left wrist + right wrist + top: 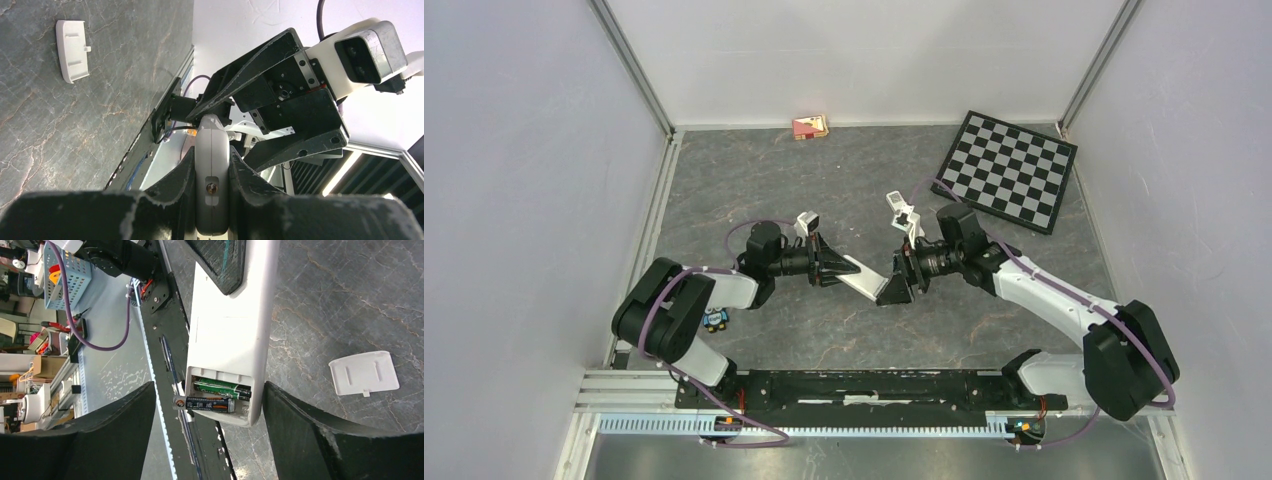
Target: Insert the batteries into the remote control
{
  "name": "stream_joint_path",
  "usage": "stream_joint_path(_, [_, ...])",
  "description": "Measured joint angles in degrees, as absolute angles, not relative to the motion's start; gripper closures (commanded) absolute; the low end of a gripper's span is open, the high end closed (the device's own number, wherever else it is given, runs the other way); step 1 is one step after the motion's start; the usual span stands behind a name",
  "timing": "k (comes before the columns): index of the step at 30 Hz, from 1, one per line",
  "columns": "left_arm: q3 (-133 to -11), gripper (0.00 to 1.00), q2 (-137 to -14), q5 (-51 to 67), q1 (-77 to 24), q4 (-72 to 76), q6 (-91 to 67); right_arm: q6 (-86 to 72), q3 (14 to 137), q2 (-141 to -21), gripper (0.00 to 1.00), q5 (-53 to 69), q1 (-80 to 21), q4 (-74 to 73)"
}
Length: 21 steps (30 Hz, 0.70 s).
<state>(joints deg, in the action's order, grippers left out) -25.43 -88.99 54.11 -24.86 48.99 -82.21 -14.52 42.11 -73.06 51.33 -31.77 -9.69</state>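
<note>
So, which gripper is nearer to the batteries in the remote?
Right. The right gripper stands open around the batteries; the left gripper holds the remote at its other end.

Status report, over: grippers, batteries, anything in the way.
Left gripper shut on remote. Right gripper open, straddling its battery end. One battery seated, second battery unseated, end poking past the compartment. Cover off, lying apart on table.

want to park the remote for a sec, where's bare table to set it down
Bare table lies far left, between the red box and the left claw, and nearer, between the remote and the base rail. The middle is crowded: the right claw straddles the remote that the left claw clamps. The checkerboard fills the far right.
</note>
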Motion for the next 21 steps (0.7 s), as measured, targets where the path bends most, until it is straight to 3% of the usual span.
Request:
stream_joint_path(12, [-25.5, 0.98, -88.8, 55.7, -24.9, 49.1, -82.2, -13.8, 41.3, -72.5, 0.47, 51.7, -31.7, -10.0])
stream_joint_path(15, [-25.5, 0.98, -88.7, 55.9, -24.9, 49.1, -82.2, -14.2, 41.3, -72.5, 0.49, 51.2, -31.7, -10.1])
stream_joint_path(18, [-25.5, 0.98, -88.6, 55.9, -24.9, 49.1, -82.2, -14.3, 41.3, -72.5, 0.43, 51.2, -31.7, -10.1])
stream_joint_path(21, [-25.5, 0.98, -88.4, 55.6, -24.9, 48.9, -82.2, -14.6, 41.3, -72.5, 0.17, 51.5, -31.7, -9.8])
